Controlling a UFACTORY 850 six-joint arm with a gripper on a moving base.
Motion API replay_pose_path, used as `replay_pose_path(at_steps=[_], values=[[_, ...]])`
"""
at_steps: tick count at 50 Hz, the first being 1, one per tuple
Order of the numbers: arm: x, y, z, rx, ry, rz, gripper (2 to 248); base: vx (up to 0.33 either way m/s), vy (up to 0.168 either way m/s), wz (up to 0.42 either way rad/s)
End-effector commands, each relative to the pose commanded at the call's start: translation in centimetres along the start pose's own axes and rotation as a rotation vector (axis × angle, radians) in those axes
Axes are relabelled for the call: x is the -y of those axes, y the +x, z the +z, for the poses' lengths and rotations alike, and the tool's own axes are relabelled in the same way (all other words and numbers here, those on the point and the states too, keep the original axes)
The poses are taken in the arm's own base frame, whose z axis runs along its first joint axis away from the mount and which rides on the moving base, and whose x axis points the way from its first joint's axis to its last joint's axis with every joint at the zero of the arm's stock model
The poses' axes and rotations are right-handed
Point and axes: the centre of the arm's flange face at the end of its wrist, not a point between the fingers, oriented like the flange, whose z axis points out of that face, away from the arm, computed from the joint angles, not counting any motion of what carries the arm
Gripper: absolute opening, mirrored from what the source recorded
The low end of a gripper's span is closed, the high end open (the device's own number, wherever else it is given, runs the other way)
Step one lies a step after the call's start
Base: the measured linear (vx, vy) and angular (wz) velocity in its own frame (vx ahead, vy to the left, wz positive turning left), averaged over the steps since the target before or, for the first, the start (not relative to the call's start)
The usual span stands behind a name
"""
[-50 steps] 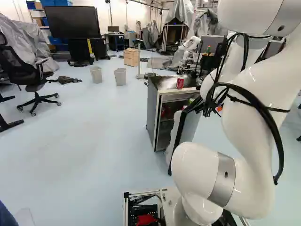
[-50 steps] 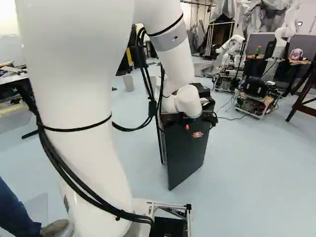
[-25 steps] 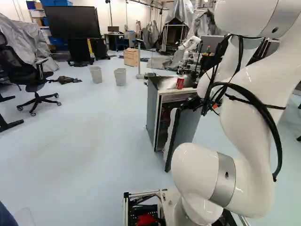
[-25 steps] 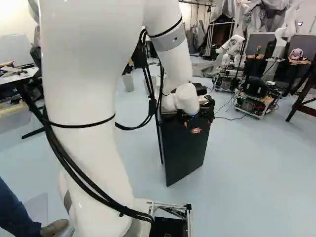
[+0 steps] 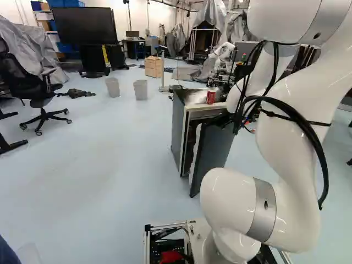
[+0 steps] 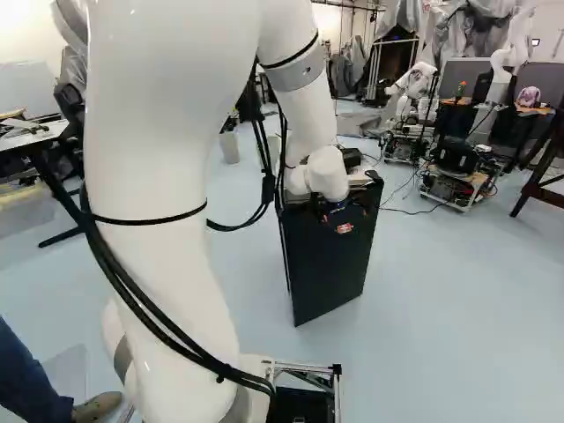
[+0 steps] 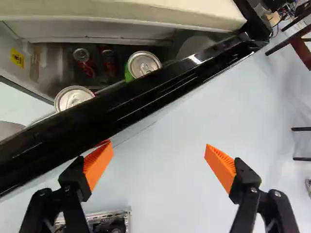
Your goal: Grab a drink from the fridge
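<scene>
Several cans in view: we see four through the fridge opening in the wrist view. A silver-topped can with a green side [image 7: 143,64] and a second silver-topped can [image 7: 73,98] sit nearest, just past the black door edge [image 7: 121,104]. Two red cans [image 7: 81,56] [image 7: 108,58] lie deeper in, in shadow. None in our grip.

Our gripper [image 6: 344,220] is at the outer face of the fridge door [image 6: 326,273], near its upper end. Fingers [image 7: 99,164] are spread wide, nothing pinched. One pad is just beside the door edge; can't tell if it touches. The other is over floor [image 7: 170,194], well apart from the door.

Door stands open on our side of the fridge [image 5: 177,126]. One more red can [image 5: 210,97] is upright on the fridge top, near its front edge. Our arm [image 6: 163,176] reaches over toward the door from the base.

Around us: office chair [image 5: 25,80] and large screen [image 5: 85,26] at the left of the left base view, two bins [image 5: 112,87] [image 5: 140,89] between screen and fridge, another robot [image 6: 414,84] beyond the fridge.
</scene>
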Motion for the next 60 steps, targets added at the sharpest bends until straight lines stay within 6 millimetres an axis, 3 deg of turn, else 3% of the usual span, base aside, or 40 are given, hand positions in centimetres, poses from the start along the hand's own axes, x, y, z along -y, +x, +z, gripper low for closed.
replay_pose_path(at_steps=[60], values=[[7.3, 1.9, -1.2, -0.040, 0.081, -0.121, 247, 0.000, 0.000, 0.000]])
